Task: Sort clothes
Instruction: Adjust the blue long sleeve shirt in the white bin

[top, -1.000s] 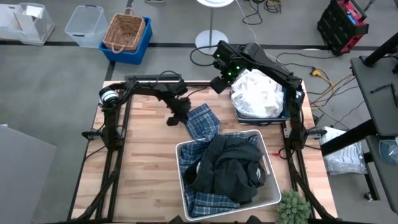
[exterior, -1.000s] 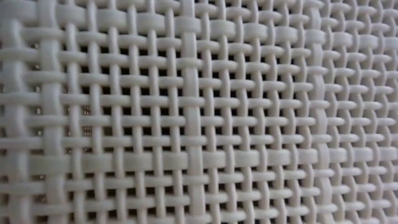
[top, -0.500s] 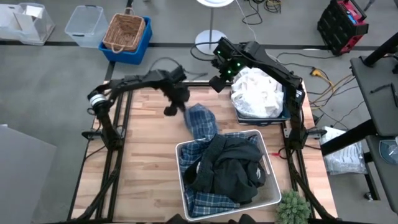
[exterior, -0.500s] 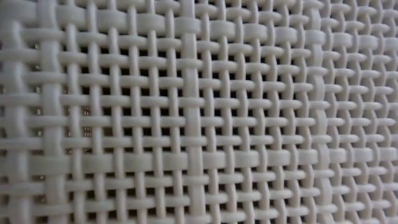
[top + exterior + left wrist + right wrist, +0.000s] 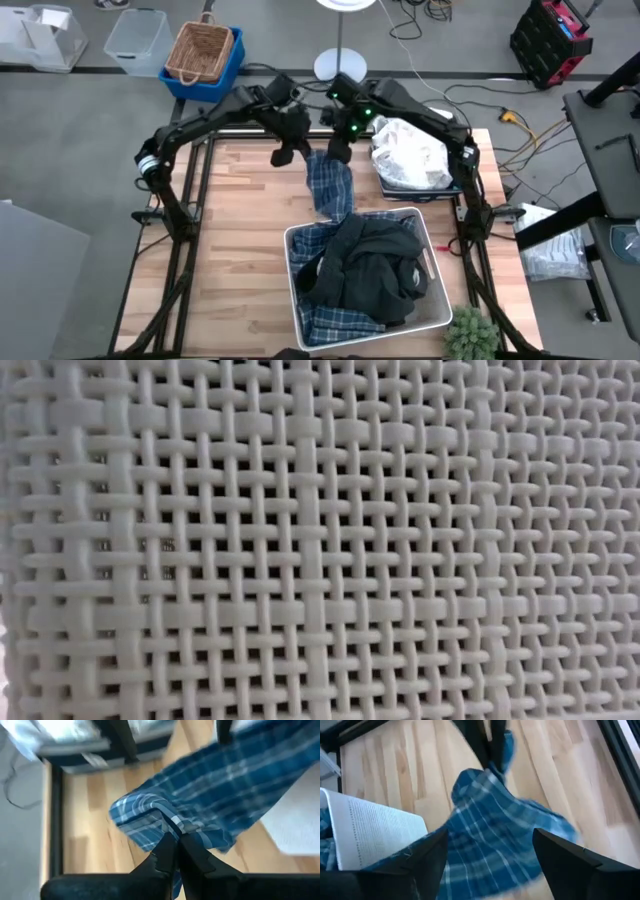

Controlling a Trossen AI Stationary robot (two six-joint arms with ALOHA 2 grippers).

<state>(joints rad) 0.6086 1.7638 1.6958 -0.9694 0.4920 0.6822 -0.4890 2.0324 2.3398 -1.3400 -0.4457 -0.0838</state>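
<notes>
A blue-and-white plaid garment (image 5: pixel 330 190) hangs from my left gripper (image 5: pixel 296 152), which is shut on it above the table's far middle. Its lower part trails over the rim of the white woven bin (image 5: pixel 430 255), where dark clothes (image 5: pixel 365 265) and more plaid cloth lie heaped. My right gripper (image 5: pixel 338 152) hovers close beside the garment's top. Its fingers are open and stand on either side of the hanging cloth (image 5: pixel 490 835) without touching it. White clothes (image 5: pixel 410 150) fill the navy bin (image 5: pixel 420 192) at the far right. My left gripper pinches a bunched fold at the plaid garment's upper end (image 5: pixel 172 824) between its two shut fingers (image 5: pixel 165 852). The fingers slant down from the table's left. The top of the cloth is lifted clear of the table, and the rest hangs down with its lower part over the white bin's rim.
The white bin's woven wall (image 5: pixel 320 540) fills the low view. A small green plant (image 5: pixel 470 335) stands at the table's near right corner. Bare wood (image 5: pixel 230 230) lies left of the white bin.
My left gripper has risen and drawn toward the table's far edge with the plaid garment. The garment's top has come up off the table while its lower part stays at the white bin. My right gripper has swung away from the white pile toward the garment.
</notes>
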